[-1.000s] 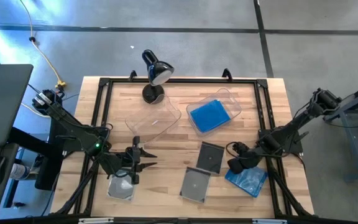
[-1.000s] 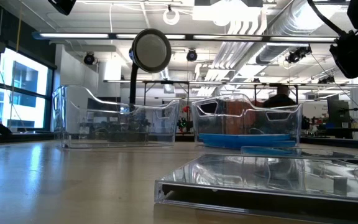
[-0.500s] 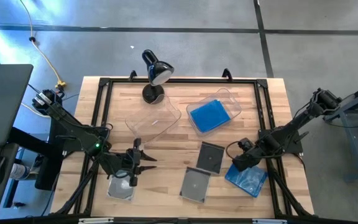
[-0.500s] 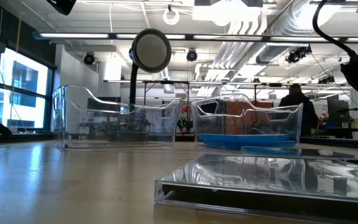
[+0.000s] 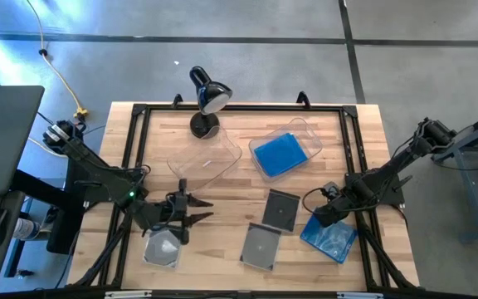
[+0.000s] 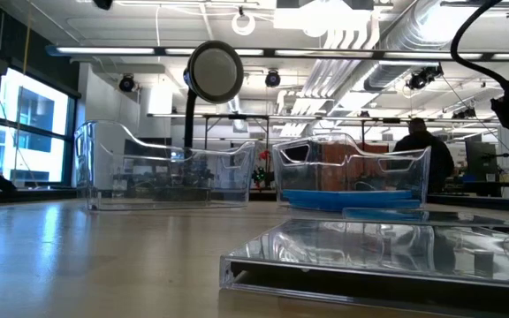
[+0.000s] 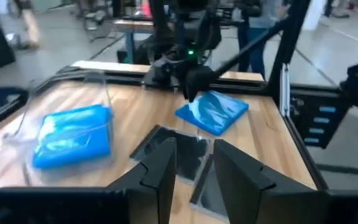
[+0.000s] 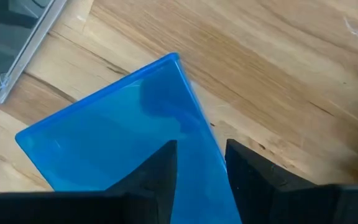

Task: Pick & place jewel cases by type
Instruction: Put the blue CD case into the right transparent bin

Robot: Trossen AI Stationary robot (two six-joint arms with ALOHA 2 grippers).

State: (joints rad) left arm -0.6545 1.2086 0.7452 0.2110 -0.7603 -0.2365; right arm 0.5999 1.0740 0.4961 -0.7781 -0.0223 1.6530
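Lying flat on the counter (image 5: 363, 124), the jewel cases are seen as thin plastic slabs. Blue cases (image 5: 282, 153) are stacked in the right bin (image 5: 309, 131), corners turned diagonally to the counter edges. A loose blue case (image 5: 332, 238) is found near the front right corner, glossy and likewise rotated, one corner aimed toward the counter's middle; its long axis runs diagonally. Two dark cases are placed just left of it: both tilted slightly, one showing a disc. A further clear case (image 5: 162, 248) is seen at front left. The left bin (image 5: 208, 164) is beside a lamp (image 5: 208, 98).

The right gripper (image 5: 317, 218) is held just over the loose blue case's inner edge, fingers (image 8: 160, 171) parted and empty. The left gripper (image 5: 196, 210) is held above the clear case, fingers (image 7: 161, 171) spread, grasping nothing.
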